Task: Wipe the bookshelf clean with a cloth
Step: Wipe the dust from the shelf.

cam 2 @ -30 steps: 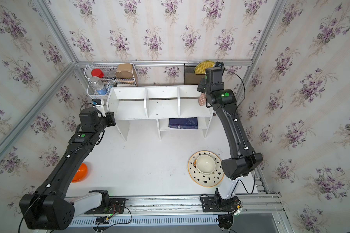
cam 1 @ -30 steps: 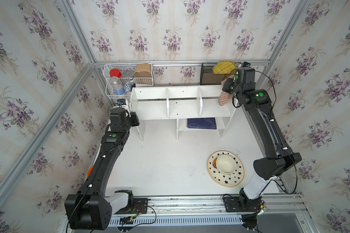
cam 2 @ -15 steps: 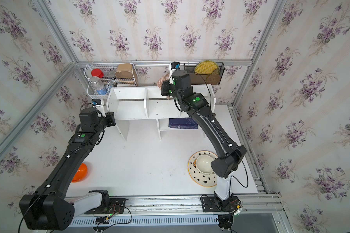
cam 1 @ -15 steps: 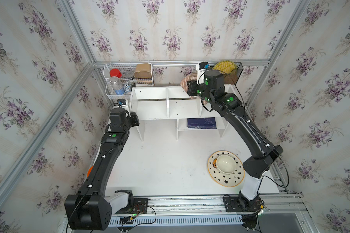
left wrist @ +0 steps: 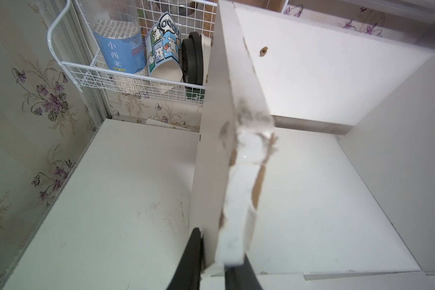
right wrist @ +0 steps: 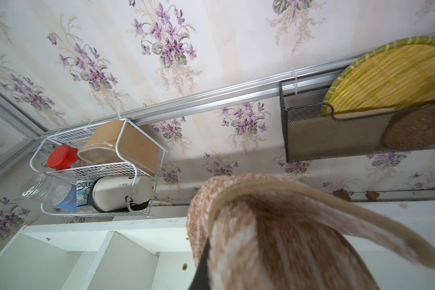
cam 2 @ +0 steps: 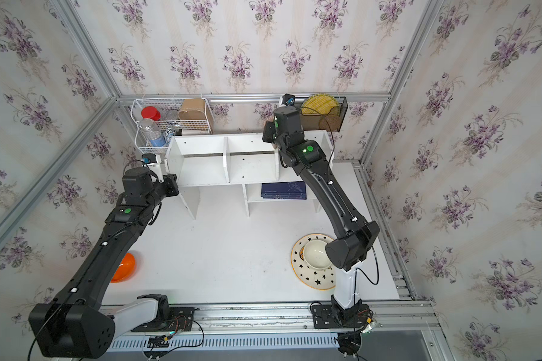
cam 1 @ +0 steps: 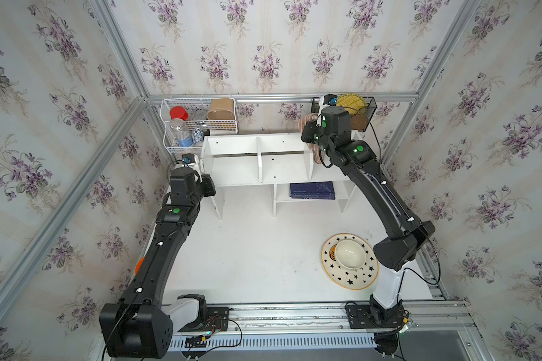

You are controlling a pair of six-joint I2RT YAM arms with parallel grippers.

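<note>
An orange rounded thing (cam 2: 124, 267) lies at the far left on the white counter (cam 1: 257, 250), partly hidden by the left arm. Behind it, on the rear wall, hangs a white wire basket (cam 1: 197, 100) holding a red-lidded jar (cam 1: 178, 113), a clear bottle with a blue label (cam 1: 182, 132) and a brown box (cam 1: 221, 109).

Just beside the basket, the left claw (left wrist: 211, 253) is narrowed onto the left end panel (left wrist: 219, 125) of the wide white board bookshelf (cam 1: 232, 168). In the left wrist view one black finger lies against each face of that panel, whose front edge is chipped.

The bookshelf stands at the rear of the counter, with three upper compartments split by two dividers. A flat dark blue book (cam 1: 312, 190) lies on its smaller lower shelf.

At the right divider, the soft tan-brown cloth with pale stripes (right wrist: 274, 238) is pinched in the right claw (right wrist: 239, 268). It drapes over the claw at the shelf's rear top edge. Whether the cloth touches the board cannot be told.

To the right of it, a black mesh rack (cam 1: 368, 112) on the wall holds a round yellow woven mat (cam 1: 351, 101). Near the front right of the counter sits a cream plate with black stars (cam 1: 357, 278), carrying a plain cream bowl (cam 1: 348, 254).
</note>
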